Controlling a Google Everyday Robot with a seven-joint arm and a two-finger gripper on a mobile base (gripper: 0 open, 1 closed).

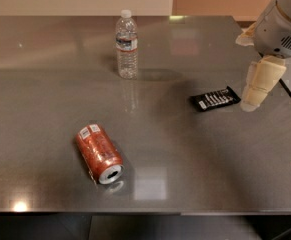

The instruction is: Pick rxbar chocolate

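Note:
The rxbar chocolate (215, 99) is a small flat black wrapper with white lettering. It lies on the grey metal table (185, 149), right of the middle. My gripper (255, 96) hangs from the arm at the right edge of the view. Its cream-coloured fingers point down just to the right of the bar, close to the bar's right end and well above the table. It holds nothing that I can see.
A clear plastic water bottle (126, 45) stands upright at the back, left of the bar. An orange-red soda can (98, 153) lies on its side at the front left. The table's right edge runs close beside the gripper.

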